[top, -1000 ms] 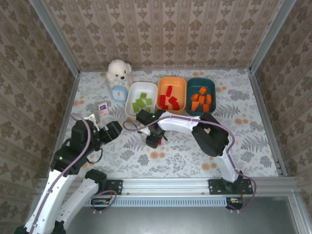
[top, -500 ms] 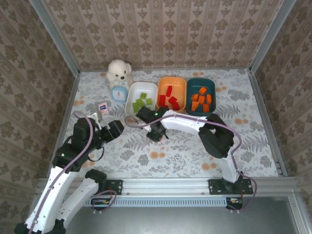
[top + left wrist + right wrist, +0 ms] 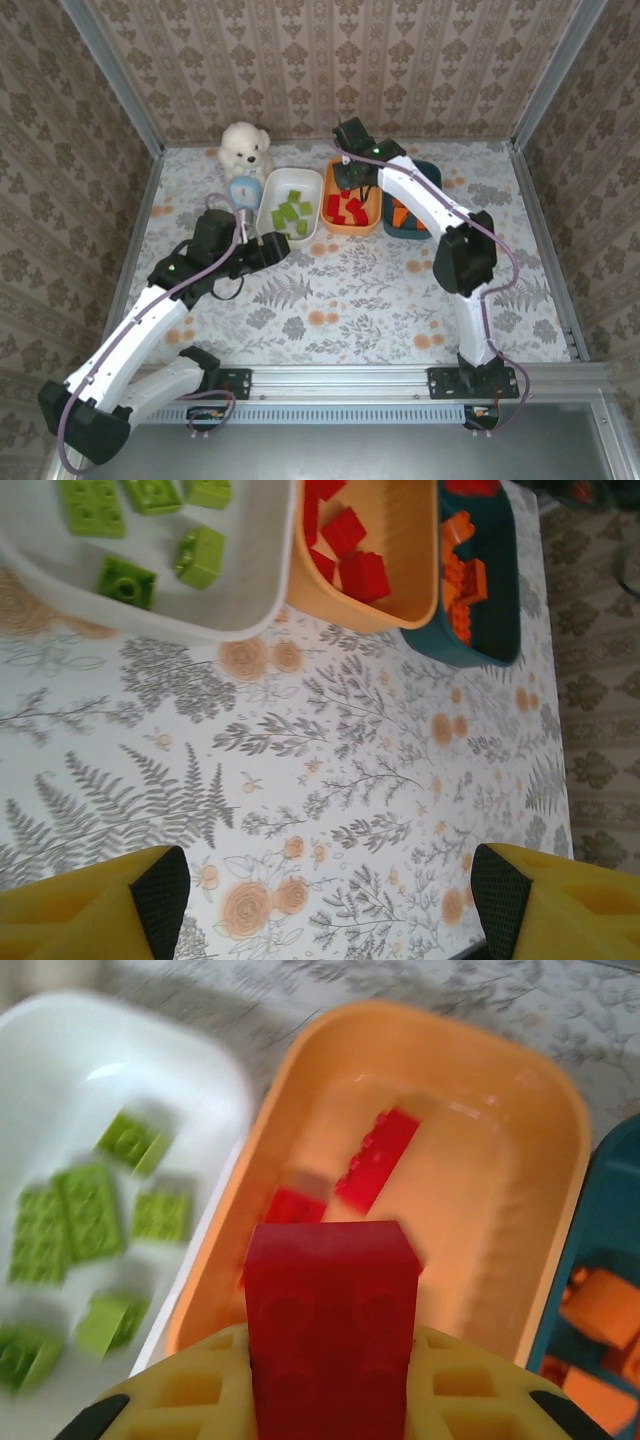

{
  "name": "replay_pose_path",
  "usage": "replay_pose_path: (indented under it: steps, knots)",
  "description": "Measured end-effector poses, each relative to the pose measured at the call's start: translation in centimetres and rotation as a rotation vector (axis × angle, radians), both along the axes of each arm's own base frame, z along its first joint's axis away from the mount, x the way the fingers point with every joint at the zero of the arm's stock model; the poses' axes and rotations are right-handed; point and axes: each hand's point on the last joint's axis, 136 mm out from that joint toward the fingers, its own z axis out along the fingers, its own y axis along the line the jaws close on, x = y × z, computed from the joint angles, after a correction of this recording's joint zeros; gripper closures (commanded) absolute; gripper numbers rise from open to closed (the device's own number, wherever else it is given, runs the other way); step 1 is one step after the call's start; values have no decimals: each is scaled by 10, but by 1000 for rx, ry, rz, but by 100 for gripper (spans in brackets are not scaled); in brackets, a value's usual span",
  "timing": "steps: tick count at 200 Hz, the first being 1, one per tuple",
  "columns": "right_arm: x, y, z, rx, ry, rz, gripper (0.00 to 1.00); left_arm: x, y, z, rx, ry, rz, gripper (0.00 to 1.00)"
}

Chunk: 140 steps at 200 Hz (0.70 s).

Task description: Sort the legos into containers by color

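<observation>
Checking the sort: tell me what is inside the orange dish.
Only red bricks show in the orange dish. The red brick shut in the right gripper covers part of its floor, so any pieces below it cannot be seen.

Our right arm has left the middle of the table, in front of the white dish point(image 3: 283, 182), and now reaches to the far side. There the right gripper point(image 3: 349, 178) hangs over the orange dish point(image 3: 352, 230). Its jaws, apart a second ago, now pinch a red brick point(image 3: 331, 1300). Our left arm, already stretched forward at the left before, has moved a little right and forward, bringing the left gripper point(image 3: 268, 250) just short of the white dish's near edge.
</observation>
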Motion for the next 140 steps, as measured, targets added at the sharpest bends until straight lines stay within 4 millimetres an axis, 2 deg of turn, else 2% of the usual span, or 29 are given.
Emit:
replay_pose_path:
  steps: [26,55,87,116,140]
  knots:
    - [35,-14,-37,8,37,-134,75,3,-12,4,-11,-28,-34,21]
    - [53,-27,-71,29,83,-255,74,10,-15,10,-14,-70,-19,20]
    - [65,-36,-81,53,83,-350,73,19,-11,27,-33,-146,21,19]
    - [68,-40,-87,59,80,-405,73,24,-6,46,-57,-224,61,18]
    - [69,-41,-98,54,95,-429,72,28,-5,52,-64,-252,78,18]
